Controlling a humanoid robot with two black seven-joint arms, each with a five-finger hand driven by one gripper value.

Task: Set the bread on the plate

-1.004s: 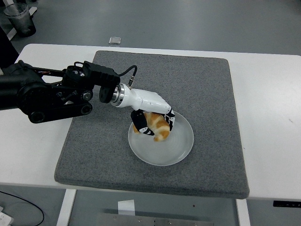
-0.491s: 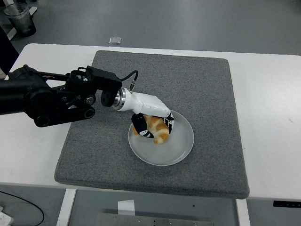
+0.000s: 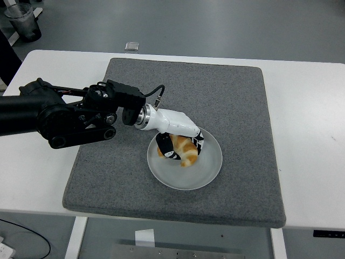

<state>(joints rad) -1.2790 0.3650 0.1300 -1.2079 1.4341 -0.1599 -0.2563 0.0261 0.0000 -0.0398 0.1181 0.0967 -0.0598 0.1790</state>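
Observation:
A golden croissant-shaped bread [image 3: 182, 150] is held in my left hand [image 3: 180, 144], whose white and black fingers are curled around it. The hand holds the bread low over the left half of a pale translucent plate [image 3: 202, 167]; I cannot tell whether the bread touches the plate. The plate sits on a grey mat [image 3: 226, 102] in the middle of the white table. The black left arm reaches in from the left edge. The right arm is out of view.
The white table [image 3: 307, 124] shows bare on both sides of the mat. A dark bin [image 3: 22, 21] stands on the floor at the top left, beyond the table.
My left hand has moved slightly right and lowered with the bread, bringing it further over the plate. The arm has pushed in from the left.

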